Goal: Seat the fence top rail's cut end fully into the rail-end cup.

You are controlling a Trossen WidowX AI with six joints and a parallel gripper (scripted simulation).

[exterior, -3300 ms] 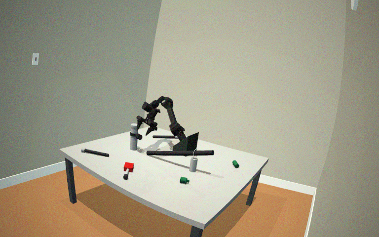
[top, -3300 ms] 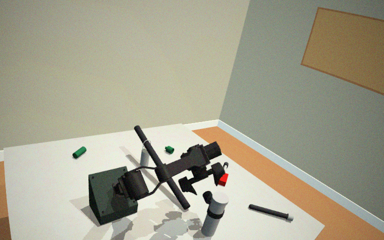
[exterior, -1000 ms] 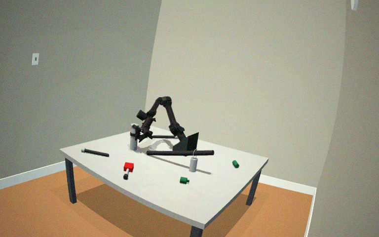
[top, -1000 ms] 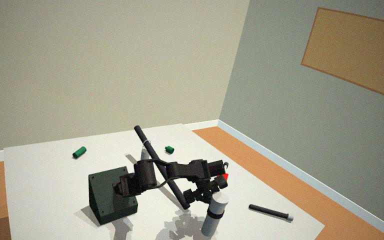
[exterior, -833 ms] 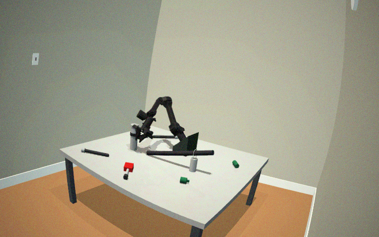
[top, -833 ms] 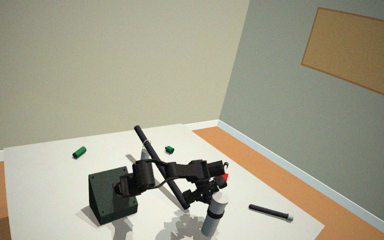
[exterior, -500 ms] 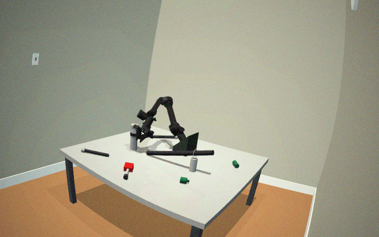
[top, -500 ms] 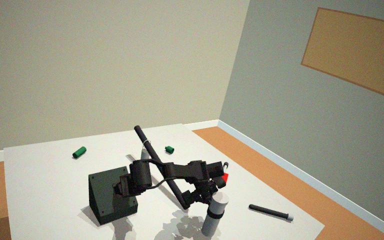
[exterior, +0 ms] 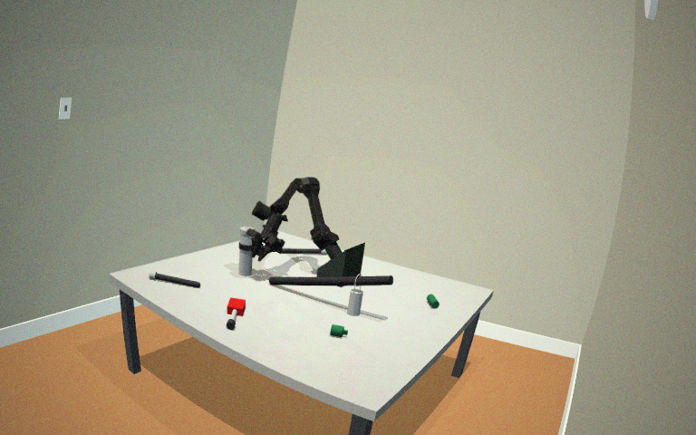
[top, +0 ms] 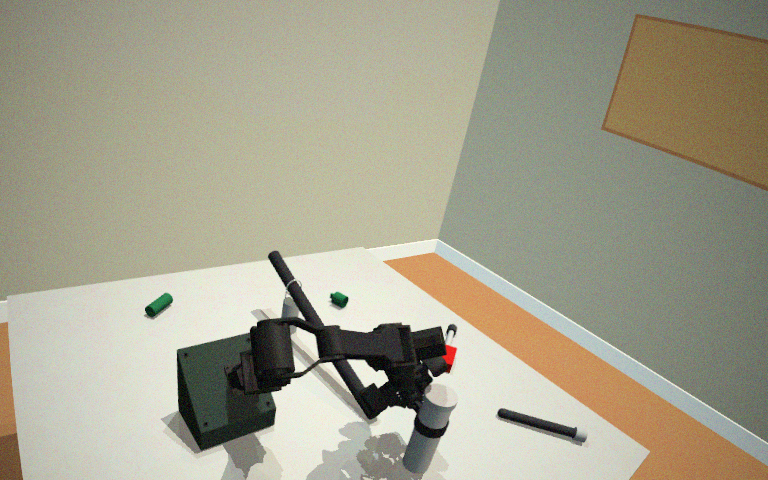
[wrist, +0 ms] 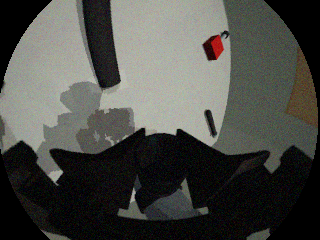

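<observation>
Fingers (top: pixel 408 399) clamped on rail-end cup (wrist: pixel 160 183) beside big post (top: pixel 431 433)

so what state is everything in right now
gripper: jaws shut on rail-end cup
top rail: through loop cap, cut end not seated in the cup
brace band: up near post cap
big post: upright
spare rod: lying flat
</observation>
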